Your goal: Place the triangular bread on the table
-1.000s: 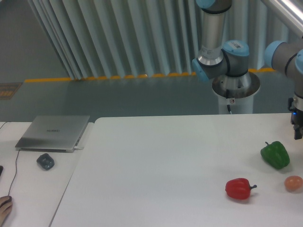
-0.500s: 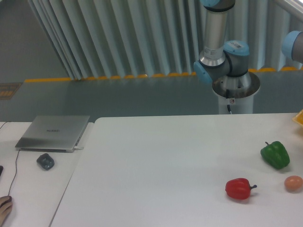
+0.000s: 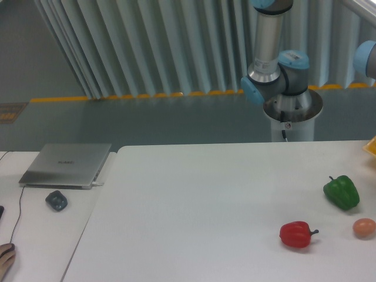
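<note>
The two-finger gripper is out of frame, its grip unseen; a golden sliver of the triangular tan bread (image 3: 372, 147) peeks in at the right edge, above the large white table (image 3: 205, 205); nearby sit a glossy green bell pepper (image 3: 341, 192), a red bell pepper (image 3: 296, 234) and a small orange-pink ball (image 3: 363, 227).

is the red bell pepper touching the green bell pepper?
No, the red bell pepper lies apart from the green bell pepper, with bare white table between them.
</note>
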Robot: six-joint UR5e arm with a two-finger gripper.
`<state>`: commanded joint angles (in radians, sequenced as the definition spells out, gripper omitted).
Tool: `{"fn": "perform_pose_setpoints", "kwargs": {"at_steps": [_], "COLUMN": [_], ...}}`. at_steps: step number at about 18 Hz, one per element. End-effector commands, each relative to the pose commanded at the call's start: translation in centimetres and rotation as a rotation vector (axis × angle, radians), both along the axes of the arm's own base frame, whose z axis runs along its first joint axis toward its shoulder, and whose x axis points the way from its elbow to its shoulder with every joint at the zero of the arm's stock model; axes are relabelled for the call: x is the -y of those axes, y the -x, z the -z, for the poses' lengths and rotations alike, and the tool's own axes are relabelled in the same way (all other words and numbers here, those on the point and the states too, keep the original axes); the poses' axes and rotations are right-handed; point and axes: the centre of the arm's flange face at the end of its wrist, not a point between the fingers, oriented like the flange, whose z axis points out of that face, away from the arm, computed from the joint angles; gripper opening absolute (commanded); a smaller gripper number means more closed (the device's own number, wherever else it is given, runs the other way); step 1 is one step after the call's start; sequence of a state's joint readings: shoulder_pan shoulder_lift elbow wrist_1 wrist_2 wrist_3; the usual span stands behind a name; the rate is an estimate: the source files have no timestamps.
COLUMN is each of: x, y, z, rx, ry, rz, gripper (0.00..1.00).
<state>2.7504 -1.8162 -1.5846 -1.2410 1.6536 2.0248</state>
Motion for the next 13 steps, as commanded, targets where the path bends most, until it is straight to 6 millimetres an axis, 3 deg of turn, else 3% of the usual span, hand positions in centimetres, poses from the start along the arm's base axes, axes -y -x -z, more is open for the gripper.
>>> {"fn": "perform_pose_setpoints", "kwargs": {"at_steps": [9,13], "x": [1.6,3.3], "y": [1.2,3.3], "z": [-0.2,0.9], "rx": [-0.003,-0.011], "ry": [0.001,0.006], "rz": [0.012,0.064], "gripper": [1.00,1.00]}}
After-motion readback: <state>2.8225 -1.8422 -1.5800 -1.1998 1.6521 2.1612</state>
